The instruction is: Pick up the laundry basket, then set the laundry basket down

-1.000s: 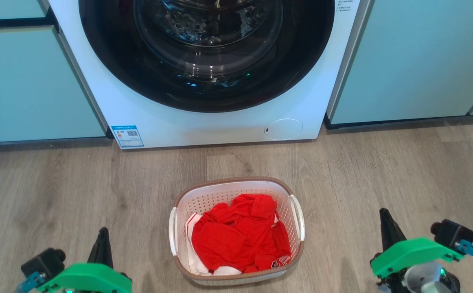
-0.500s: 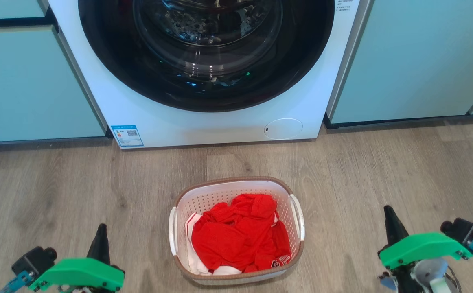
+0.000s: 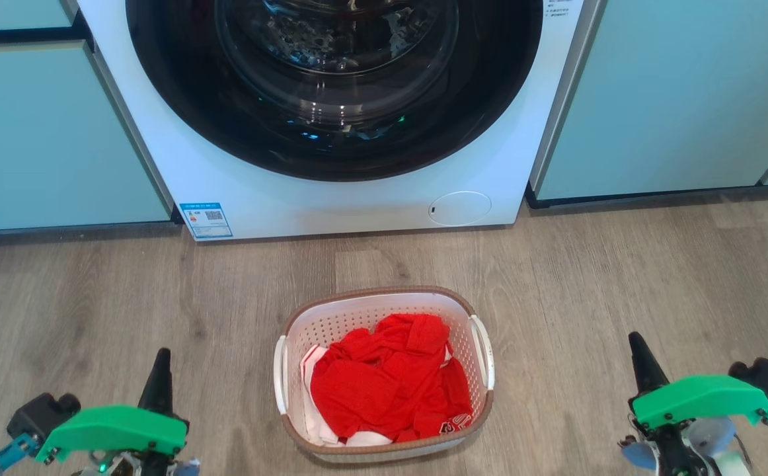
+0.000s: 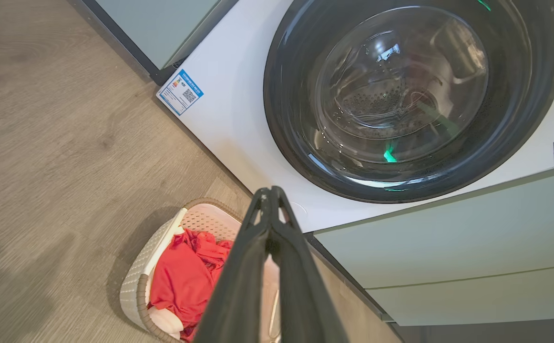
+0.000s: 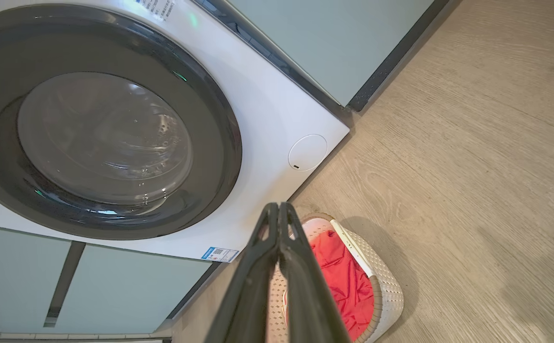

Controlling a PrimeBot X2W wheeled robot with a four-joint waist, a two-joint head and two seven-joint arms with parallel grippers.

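The laundry basket (image 3: 470, 307) stands on the wood floor in front of the washing machine, white and perforated with a brown rim and two white side handles. It holds crumpled red clothes (image 3: 387, 383) over a bit of white fabric. My left gripper (image 3: 159, 354) is at the lower left, well to the left of the basket, shut and empty. At the lower right my right gripper (image 3: 636, 338) is equally apart from it, shut and empty. The wrist views show the basket (image 4: 136, 286) (image 5: 389, 290) beyond each pair of closed fingers (image 4: 270, 190) (image 5: 277, 207).
A white washing machine (image 3: 357, 205) with a dark round glass door (image 3: 334, 79) stands behind the basket. Pale green cabinet fronts (image 3: 675, 99) flank it on both sides. Bare wood floor (image 3: 622, 277) lies to the left and right of the basket.
Both grippers have slid outward and slightly up in the head view, away from the basket. The basket has stayed in place.
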